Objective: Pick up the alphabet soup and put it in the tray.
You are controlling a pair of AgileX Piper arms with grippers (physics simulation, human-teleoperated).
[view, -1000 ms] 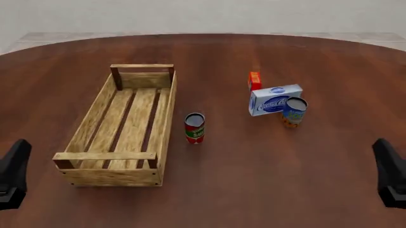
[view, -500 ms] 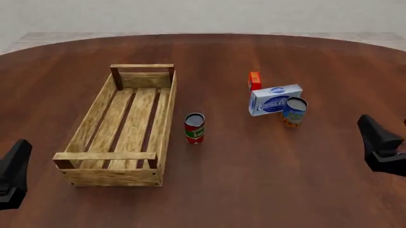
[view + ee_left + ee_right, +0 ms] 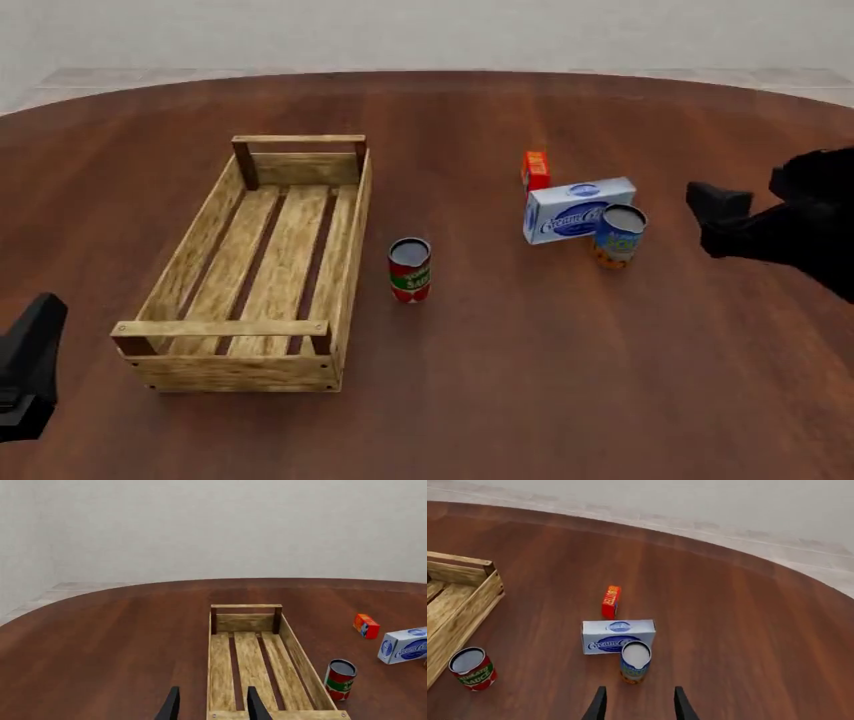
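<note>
On table (image 3: 481, 400): cans 2 | boxes 2 | tray (image 3: 350, 255) 1

The tray (image 3: 254, 270) lay on the table (image 3: 534, 380), to the left. Just right of the tray stood a tomato sauce can (image 3: 410, 269). Farther right of the tray stood the alphabet soup (image 3: 619, 235), just in front of a cream cheese box (image 3: 577, 208). A small butter box (image 3: 535, 170) stood just behind that box.
</note>
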